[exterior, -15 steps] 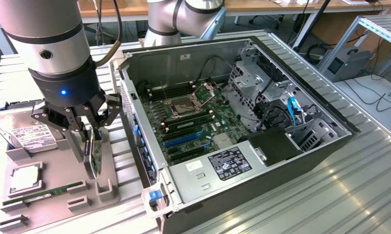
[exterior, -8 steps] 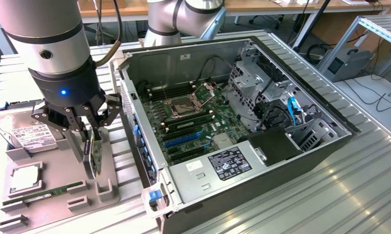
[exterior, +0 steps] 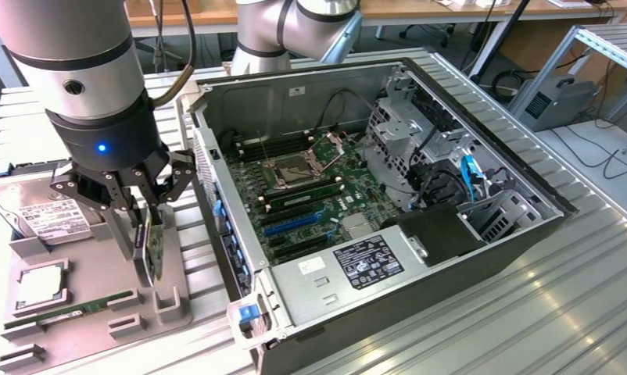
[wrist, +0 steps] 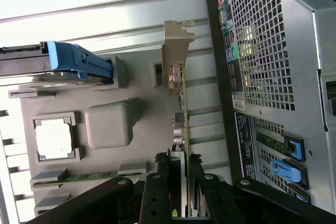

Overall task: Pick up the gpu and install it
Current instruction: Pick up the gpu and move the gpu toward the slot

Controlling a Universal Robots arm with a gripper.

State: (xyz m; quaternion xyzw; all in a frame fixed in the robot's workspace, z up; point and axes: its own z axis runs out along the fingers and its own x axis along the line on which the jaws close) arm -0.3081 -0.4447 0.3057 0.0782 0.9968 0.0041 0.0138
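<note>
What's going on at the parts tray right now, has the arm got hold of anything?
The arm's gripper is down over the gray parts tray, beside the open computer case. Its fingers are closed on the upper edge of the gpu, which hangs edge-on above the tray. The card is not in the case yet.

a robotics lab: a ribbed aluminium workbench (exterior: pixel 564 312), an open pc case (exterior: pixel 282 98), wooden desks (exterior: pixel 418 9) and trailing cables (exterior: pixel 609 160).
</note>
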